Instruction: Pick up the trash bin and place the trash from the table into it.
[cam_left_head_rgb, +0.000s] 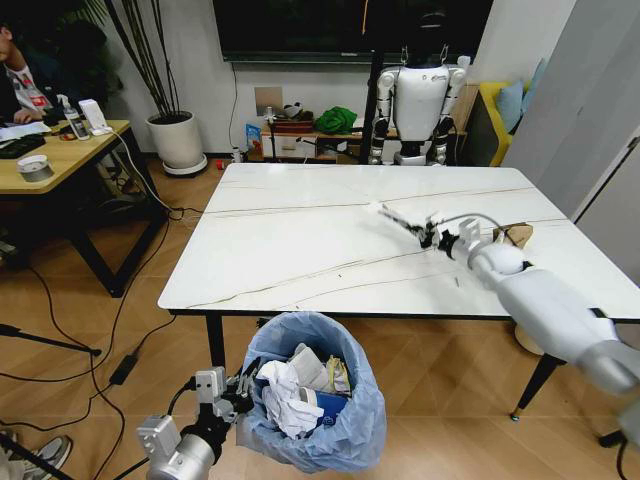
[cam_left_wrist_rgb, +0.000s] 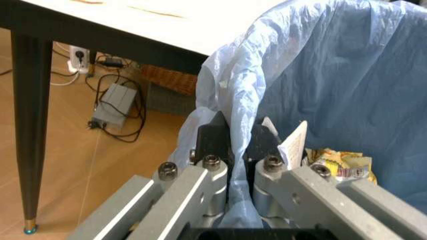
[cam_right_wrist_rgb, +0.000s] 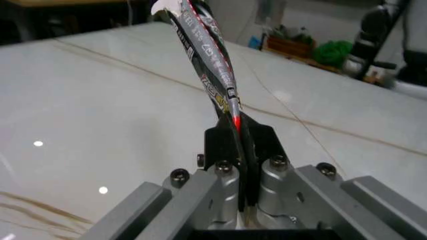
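Observation:
The trash bin (cam_left_head_rgb: 340, 425), lined with a crinkled light blue bag (cam_left_wrist_rgb: 333, 75), stands on the floor by the table's (cam_left_head_rgb: 300, 250) near edge, full of white papers and wrappers (cam_left_head_rgb: 295, 395). My left gripper (cam_left_head_rgb: 243, 388) is low beside it, shut on the bag's rim (cam_left_wrist_rgb: 237, 145). Over the table's right half, my right gripper (cam_left_head_rgb: 432, 237) is shut on a thin dark and silver wrapper (cam_left_head_rgb: 395, 217) with a red stripe (cam_right_wrist_rgb: 213, 65), which sticks out beyond the fingers above the tabletop. A crumpled brown paper bag (cam_left_head_rgb: 513, 235) lies on the table to the right of that gripper.
A light wooden desk (cam_left_head_rgb: 60, 160) stands at the left, with cables (cam_left_head_rgb: 110, 330) on the floor below it. A black table leg (cam_left_wrist_rgb: 33, 125) and a power strip (cam_left_wrist_rgb: 113, 105) are close to the bin. A white robot (cam_left_head_rgb: 420, 105) and a plant pot (cam_left_head_rgb: 178, 140) stand at the back.

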